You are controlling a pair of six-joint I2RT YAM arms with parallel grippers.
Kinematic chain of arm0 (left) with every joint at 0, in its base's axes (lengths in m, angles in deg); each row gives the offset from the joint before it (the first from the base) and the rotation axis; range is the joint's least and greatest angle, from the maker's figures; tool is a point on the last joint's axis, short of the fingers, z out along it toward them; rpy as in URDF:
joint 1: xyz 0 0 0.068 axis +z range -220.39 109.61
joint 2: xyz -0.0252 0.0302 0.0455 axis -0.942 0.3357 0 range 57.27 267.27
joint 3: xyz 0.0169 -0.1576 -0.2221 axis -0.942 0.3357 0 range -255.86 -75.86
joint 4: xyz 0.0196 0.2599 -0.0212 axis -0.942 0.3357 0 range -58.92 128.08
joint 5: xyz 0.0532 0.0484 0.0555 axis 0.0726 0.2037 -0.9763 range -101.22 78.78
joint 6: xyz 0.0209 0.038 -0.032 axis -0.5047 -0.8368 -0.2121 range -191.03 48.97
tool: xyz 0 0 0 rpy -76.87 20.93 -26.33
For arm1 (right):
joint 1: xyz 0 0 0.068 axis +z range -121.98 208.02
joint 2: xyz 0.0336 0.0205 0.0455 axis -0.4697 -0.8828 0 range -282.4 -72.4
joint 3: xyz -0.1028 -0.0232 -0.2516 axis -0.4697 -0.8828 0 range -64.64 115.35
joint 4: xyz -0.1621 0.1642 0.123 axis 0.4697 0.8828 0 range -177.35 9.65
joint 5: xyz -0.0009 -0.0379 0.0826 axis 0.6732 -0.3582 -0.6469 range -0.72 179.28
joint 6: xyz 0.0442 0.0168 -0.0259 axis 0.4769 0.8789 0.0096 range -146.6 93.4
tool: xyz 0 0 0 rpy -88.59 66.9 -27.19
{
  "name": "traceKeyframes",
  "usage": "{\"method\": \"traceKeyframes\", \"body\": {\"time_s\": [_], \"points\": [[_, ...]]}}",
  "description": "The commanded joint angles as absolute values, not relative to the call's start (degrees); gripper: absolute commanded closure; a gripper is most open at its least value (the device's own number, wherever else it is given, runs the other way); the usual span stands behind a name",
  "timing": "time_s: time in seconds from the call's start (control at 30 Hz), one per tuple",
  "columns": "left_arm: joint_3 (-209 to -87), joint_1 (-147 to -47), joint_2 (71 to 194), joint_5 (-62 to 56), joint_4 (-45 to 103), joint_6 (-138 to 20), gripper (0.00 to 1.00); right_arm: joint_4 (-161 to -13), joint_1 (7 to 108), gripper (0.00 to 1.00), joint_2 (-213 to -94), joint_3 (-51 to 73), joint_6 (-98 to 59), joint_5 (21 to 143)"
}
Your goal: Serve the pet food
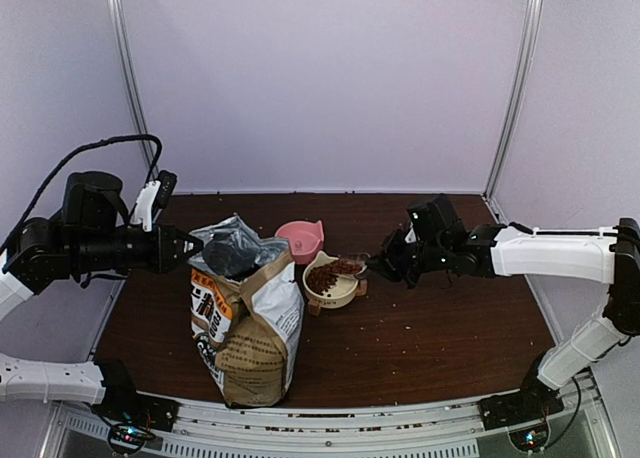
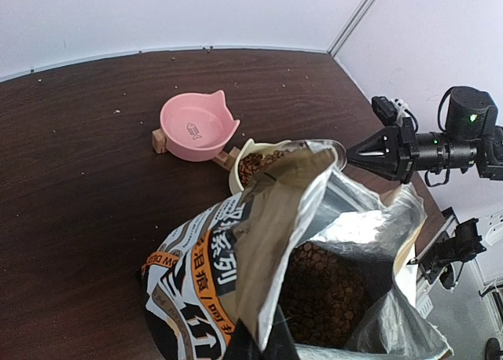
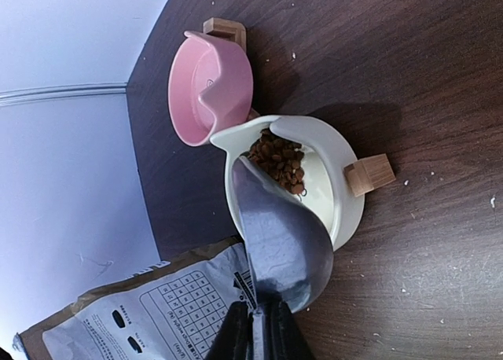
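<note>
Top view. Bag [image 1: 245, 318] stands tall at lower centre-left and walls off the near-edge approach to the pink bowl [image 1: 300, 240] and cream bowl [image 1: 332, 290] just behind it. Left gripper [image 1: 192, 246] clamps the bag's upper left rim. Right gripper [image 1: 378, 266] holds the scoop [image 1: 345, 267] over the cream bowl, blocking its right side. Bare table [image 1: 450, 328] at lower right and along the back wall gives free passage.

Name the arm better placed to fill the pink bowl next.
Right. The right gripper holds the scoop, tipped over the cream bowl, with the pink bowl right beside. The left gripper pinches the bag at its rim.
</note>
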State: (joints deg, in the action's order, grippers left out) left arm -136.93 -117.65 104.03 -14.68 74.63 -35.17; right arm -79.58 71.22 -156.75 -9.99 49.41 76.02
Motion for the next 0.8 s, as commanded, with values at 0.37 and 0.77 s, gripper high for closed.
{"method": "traceKeyframes", "body": {"time_s": [0.37, 0.77], "points": [[-141.2, -116.5, 103.2, -14.5, 62.6, -38.0, 1.00, -60.0, 72.3, 1.00, -157.7, 2.6, 35.3, 86.5], [-141.2, -116.5, 104.1, -12.0, 60.8, -38.1, 1.00, -46.5, 75.2, 1.00, -159.2, 12.9, 24.8, 93.7]]}}
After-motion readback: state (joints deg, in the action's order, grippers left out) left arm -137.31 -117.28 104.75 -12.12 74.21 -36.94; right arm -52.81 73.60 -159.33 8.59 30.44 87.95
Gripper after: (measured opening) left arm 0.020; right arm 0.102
